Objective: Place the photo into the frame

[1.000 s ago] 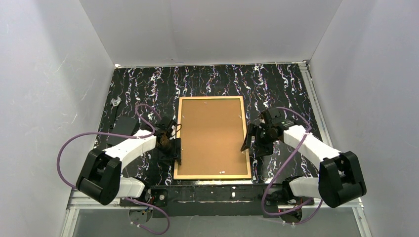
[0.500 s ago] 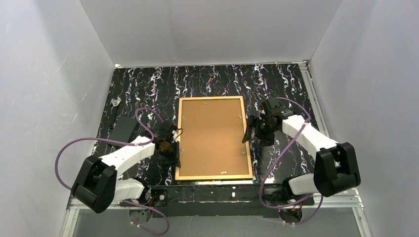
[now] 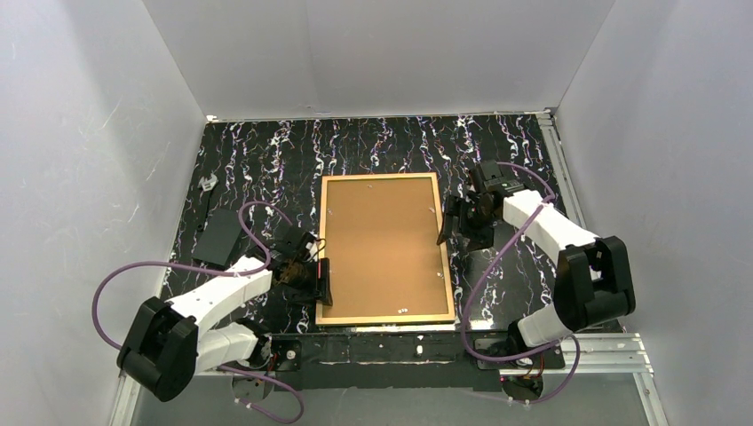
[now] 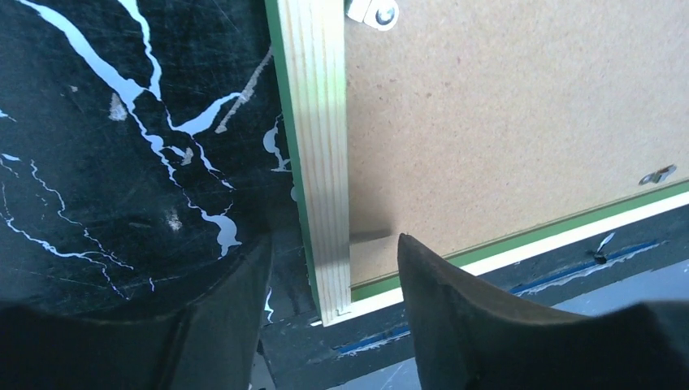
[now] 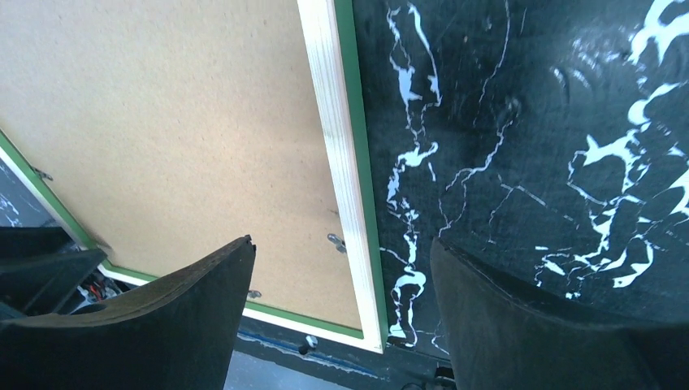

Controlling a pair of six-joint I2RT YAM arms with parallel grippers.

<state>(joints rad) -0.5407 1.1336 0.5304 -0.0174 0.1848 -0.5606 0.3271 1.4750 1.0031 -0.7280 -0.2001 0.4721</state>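
Observation:
The frame (image 3: 386, 318) lies face down mid-table, its tan wood back up and a thin green edge showing. A brown backing board (image 3: 382, 244) fills it. The photo is hidden. My left gripper (image 3: 321, 282) is at the frame's near-left corner. In the left wrist view it (image 4: 333, 240) is open, one finger on each side of the left rail (image 4: 321, 122), gripping nothing. My right gripper (image 3: 451, 222) is at the far half of the right rail. In the right wrist view it (image 5: 341, 241) is wide open astride that rail (image 5: 333, 122).
A flat black plate (image 3: 219, 238) lies left of the frame, with a small metal piece (image 3: 210, 184) beyond it. Small metal turn clips (image 4: 374, 11) sit on the board (image 5: 179, 122) near the rails. White walls close in three sides of the black marbled table (image 3: 373, 142).
My left gripper has slid along the left rail toward the near corner. My right gripper has moved farther up the right rail. The frame's near end has shifted slightly right.

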